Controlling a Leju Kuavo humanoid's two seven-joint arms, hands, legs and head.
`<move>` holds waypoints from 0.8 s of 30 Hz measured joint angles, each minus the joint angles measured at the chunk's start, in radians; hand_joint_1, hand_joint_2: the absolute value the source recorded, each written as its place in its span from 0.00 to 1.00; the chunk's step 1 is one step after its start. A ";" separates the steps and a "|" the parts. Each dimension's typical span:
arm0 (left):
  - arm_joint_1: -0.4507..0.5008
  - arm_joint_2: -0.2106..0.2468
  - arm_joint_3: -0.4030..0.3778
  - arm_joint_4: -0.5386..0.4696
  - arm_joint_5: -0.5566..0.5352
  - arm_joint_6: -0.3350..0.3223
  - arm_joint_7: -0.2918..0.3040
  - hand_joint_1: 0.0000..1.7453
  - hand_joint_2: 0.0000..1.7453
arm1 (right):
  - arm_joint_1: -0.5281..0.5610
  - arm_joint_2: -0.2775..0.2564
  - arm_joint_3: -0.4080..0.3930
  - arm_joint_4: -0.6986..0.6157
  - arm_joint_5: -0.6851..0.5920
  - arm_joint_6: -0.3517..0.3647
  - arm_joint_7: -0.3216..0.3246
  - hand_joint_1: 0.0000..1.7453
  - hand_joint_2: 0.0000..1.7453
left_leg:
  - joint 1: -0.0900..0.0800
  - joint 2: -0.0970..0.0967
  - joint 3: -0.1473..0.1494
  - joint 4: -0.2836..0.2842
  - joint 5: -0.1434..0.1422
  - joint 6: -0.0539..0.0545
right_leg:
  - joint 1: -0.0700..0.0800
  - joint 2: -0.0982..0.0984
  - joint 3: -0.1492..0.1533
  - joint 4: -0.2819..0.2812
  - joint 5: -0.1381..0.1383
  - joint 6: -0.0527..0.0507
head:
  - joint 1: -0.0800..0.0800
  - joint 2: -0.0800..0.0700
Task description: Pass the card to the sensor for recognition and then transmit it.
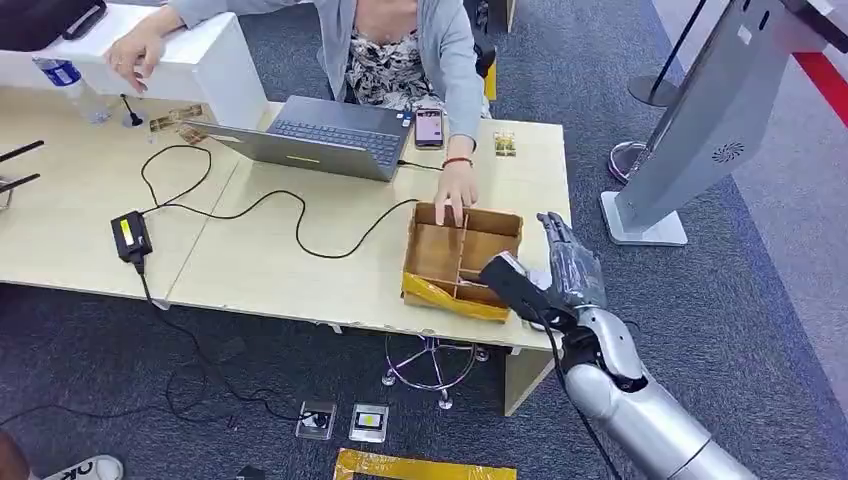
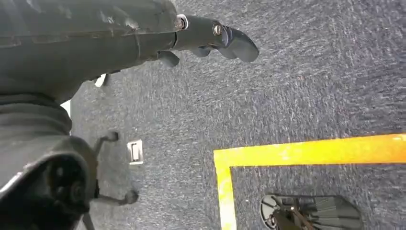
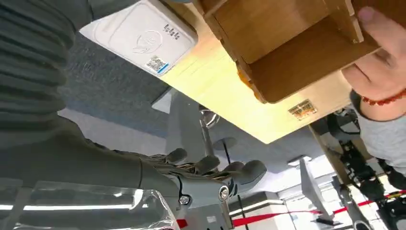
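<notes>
**Right hand raised beside the box, card not made out**

The right hand [image 1: 568,262] is held up at the counter's [image 1: 300,270] right edge, just beside a wooden box [image 1: 462,262] with compartments. Its fingers [image 3: 210,165] are stretched out and slightly apart, grasping nothing. A clear plastic wrap covers part of the hand.

A white sensor [image 3: 140,34] lies flat on the counter next to the box, on the robot's side. In the head view the forearm hides most of it. No card can be picked out in any view, so its place cannot be told.

A person seated behind the counter reaches one hand [image 1: 455,197] onto the far rim of the box; a red band is on that wrist. The other hand rests on a white block at the far left.

A laptop [image 1: 325,135], a phone [image 1: 429,127] and a black adapter [image 1: 131,236] with its cable lie on the counter.

The left hand [image 2: 215,40] hangs over the grey carpet [image 2: 306,86], fingers loosely curled and apart, released. Yellow tape [image 2: 306,151] marks the floor below it.
</notes>
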 joint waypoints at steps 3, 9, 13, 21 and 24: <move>0.000 -0.006 0.000 0.000 -0.010 0.000 -0.007 0.00 0.00 | -0.017 -0.021 0.036 0.000 -0.059 -0.020 0.002 0.00 1.00 | 0.000 0.000 0.000 0.000 0.000 0.000 | 0.000 0.000 0.000 0.000 0.000 0.000 | 0.000 0.000; 0.000 -0.012 0.000 0.000 -0.030 -0.002 -0.020 0.00 0.00 | -0.037 -0.069 0.127 -0.009 -0.166 -0.098 0.013 0.00 1.00 | 0.000 0.000 0.000 0.000 0.000 0.000 | 0.000 0.000 0.000 0.000 0.000 0.000 | 0.000 0.000; 0.000 -0.014 0.000 0.000 -0.030 -0.004 -0.023 0.00 0.00 | -0.033 -0.082 0.167 -0.010 -0.157 -0.132 0.013 0.00 1.00 | 0.000 0.000 0.000 0.000 0.000 0.000 | 0.000 0.001 0.000 0.000 0.000 0.000 | 0.000 0.000; -0.002 -0.011 0.001 0.000 0.015 -0.034 -0.008 0.00 0.00 | 0.095 0.013 0.184 -0.018 0.244 -0.203 0.173 0.00 1.00 | 0.002 0.001 -0.001 -0.001 0.000 -0.001 | 0.002 -0.001 0.000 0.000 -0.001 -0.001 | 0.000 0.000; -0.002 -0.007 0.001 0.000 0.019 -0.038 -0.006 0.00 0.00 | 0.119 0.054 0.164 -0.018 0.304 -0.177 0.176 0.00 1.00 | 0.003 0.000 -0.001 -0.001 0.000 -0.001 | 0.003 -0.001 0.000 0.000 -0.001 -0.001 | 0.000 0.000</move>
